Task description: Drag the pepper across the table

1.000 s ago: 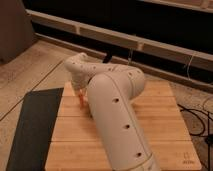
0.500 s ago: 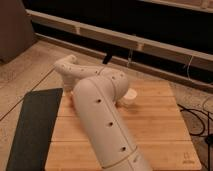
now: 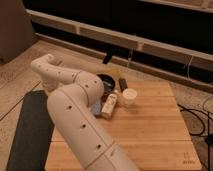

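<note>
My white arm (image 3: 75,115) fills the left front of the camera view, rising from the bottom edge and bending at a joint (image 3: 44,65) over the table's left rear corner. The gripper is hidden behind the arm's links, so it does not show. The pepper is also hidden from view. The light wooden table (image 3: 150,125) stretches to the right of the arm.
A white bottle (image 3: 109,105) lies beside a blue block (image 3: 96,108) near the arm. A white cup (image 3: 129,96), a dark bowl (image 3: 106,81) and a yellow item (image 3: 118,75) stand at the table's back. A dark floor mat (image 3: 29,131) lies left; cables (image 3: 197,117) run right.
The arm has swung left and toward the front, uncovering the bottle, cup and bowl. The gripper, seen near the table's left rear a second ago, is now hidden.
</note>
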Robot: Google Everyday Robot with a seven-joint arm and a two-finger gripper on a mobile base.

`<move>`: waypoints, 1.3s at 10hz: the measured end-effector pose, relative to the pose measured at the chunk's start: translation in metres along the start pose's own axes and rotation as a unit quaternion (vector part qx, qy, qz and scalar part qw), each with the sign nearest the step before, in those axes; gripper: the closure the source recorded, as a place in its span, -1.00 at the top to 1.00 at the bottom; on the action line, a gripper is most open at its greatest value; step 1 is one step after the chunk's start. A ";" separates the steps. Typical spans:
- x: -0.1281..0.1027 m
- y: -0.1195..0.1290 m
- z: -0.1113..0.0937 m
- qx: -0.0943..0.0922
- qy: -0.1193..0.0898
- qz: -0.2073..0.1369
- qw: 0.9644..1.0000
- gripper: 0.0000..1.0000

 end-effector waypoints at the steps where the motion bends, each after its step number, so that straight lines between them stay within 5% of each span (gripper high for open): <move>1: -0.015 0.012 -0.005 -0.006 -0.013 -0.011 1.000 -1.00; 5: -0.024 0.018 -0.011 -0.011 -0.023 -0.016 1.000 -0.75; 10: -0.025 0.020 -0.011 -0.011 -0.023 -0.018 1.000 0.43; 13: -0.025 0.020 -0.011 -0.011 -0.023 -0.017 1.000 0.60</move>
